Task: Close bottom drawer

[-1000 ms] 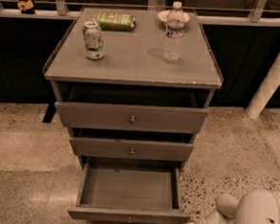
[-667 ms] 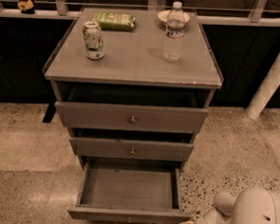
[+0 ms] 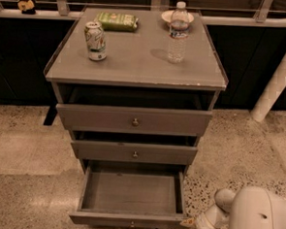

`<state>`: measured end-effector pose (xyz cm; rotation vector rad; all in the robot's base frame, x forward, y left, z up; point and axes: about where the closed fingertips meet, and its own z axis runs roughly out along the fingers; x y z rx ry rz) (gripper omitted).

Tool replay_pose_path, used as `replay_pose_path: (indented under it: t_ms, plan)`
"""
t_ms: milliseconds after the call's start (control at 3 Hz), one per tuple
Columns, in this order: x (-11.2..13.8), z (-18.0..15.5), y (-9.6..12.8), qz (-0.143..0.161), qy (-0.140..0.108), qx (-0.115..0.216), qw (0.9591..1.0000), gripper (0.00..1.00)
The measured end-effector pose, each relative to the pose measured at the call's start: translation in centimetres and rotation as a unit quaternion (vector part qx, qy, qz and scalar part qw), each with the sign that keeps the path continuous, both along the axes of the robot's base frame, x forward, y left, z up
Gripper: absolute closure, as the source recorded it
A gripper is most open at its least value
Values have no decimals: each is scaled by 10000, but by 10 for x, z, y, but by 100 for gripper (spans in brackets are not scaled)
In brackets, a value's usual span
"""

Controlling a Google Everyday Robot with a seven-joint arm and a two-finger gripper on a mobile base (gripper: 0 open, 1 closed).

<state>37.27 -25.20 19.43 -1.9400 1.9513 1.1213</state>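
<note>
The gripper (image 3: 190, 223) sits low at the bottom right, at the end of the white arm (image 3: 253, 215), just beside the right front corner of the bottom drawer (image 3: 131, 193). Whether it touches the drawer cannot be told; it is open, and nothing is seen in its hold. To the gripper's left, the bottom drawer is pulled far out of the cabinet (image 3: 136, 57), its bare inside showing and its small knob (image 3: 132, 225) at the middle of the front. Above and left of the gripper are the middle drawer (image 3: 106, 151) and the top drawer (image 3: 99, 117), each with a dark gap above its front. Well above the gripper, on the cabinet's top, stand a can (image 3: 95, 40) and a water bottle (image 3: 178, 33), with a green packet (image 3: 117, 21) and a small bowl (image 3: 166, 15) farther back.
</note>
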Motion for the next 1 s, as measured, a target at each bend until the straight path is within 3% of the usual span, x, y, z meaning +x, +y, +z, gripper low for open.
replay_pose_path:
  t_ms: [667,1000]
  plan:
    - [30,1,-1,-423,-76,-227,9988,0]
    - [31,1,-1,-422,-75,-220,9988,0]
